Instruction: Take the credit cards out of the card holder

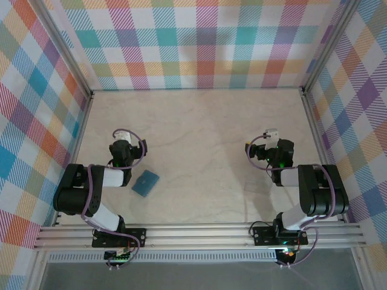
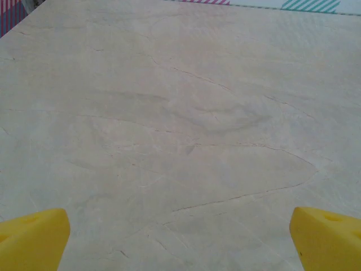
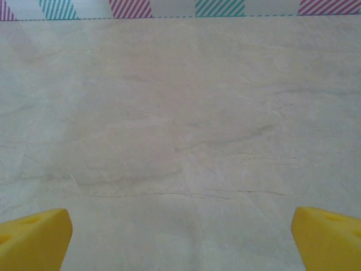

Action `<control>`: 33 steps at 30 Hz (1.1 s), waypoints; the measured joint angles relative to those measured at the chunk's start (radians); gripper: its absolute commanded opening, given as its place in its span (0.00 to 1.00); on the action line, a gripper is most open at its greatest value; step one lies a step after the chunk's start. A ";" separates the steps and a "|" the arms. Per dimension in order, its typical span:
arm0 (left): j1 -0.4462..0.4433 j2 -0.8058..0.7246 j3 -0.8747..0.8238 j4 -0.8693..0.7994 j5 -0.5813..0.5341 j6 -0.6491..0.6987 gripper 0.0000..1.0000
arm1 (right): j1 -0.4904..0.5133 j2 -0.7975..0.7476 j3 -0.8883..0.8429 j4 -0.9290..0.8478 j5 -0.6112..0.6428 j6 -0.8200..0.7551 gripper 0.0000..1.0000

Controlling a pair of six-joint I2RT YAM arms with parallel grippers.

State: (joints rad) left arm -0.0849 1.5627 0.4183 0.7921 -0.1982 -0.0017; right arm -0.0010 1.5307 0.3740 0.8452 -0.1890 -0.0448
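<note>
The card holder (image 1: 145, 183), a small teal-blue wallet, lies folded shut on the marble table just right of the left arm's elbow. The credit cards are hidden. My left gripper (image 1: 123, 138) sits behind and left of the holder, pointing toward the back wall, apart from it. In the left wrist view its yellow fingertips (image 2: 32, 237) stand wide apart over bare table, so the left gripper (image 2: 180, 240) is open and holds nothing. My right gripper (image 1: 271, 136) is far off on the right side. It (image 3: 180, 240) is open too, its yellow fingertips (image 3: 327, 237) at the frame corners.
Plaid walls (image 1: 193, 42) close in the table at the back and on both sides. An aluminium rail (image 1: 199, 234) runs along the near edge by the arm bases. Bare marble table (image 1: 199, 133) spreads between the two arms.
</note>
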 measured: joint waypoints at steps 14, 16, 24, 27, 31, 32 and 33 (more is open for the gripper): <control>0.000 0.000 0.000 0.000 0.000 0.000 1.00 | 0.000 0.000 0.000 0.000 -0.004 0.000 1.00; 0.000 0.000 0.000 0.000 0.000 0.000 1.00 | 0.000 0.000 0.000 0.000 -0.005 0.000 1.00; 0.000 0.000 0.000 0.000 0.000 0.000 1.00 | 0.000 0.000 0.000 0.000 -0.007 0.000 1.00; 0.000 0.000 0.000 0.000 0.000 0.000 1.00 | 0.000 0.000 0.000 0.000 -0.006 0.000 1.00; 0.000 0.000 0.000 0.000 0.000 0.000 1.00 | 0.000 0.000 0.011 -0.017 0.050 0.019 1.00; 0.000 0.000 0.000 0.000 0.000 0.000 1.00 | -0.001 0.000 0.016 -0.020 0.064 0.024 1.00; 0.000 0.000 0.000 0.000 0.000 0.000 1.00 | -0.001 0.000 0.020 -0.023 0.076 0.031 1.00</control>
State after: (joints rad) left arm -0.0849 1.5627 0.4183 0.7921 -0.1982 -0.0017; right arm -0.0017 1.5307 0.3943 0.8223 -0.1135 -0.0143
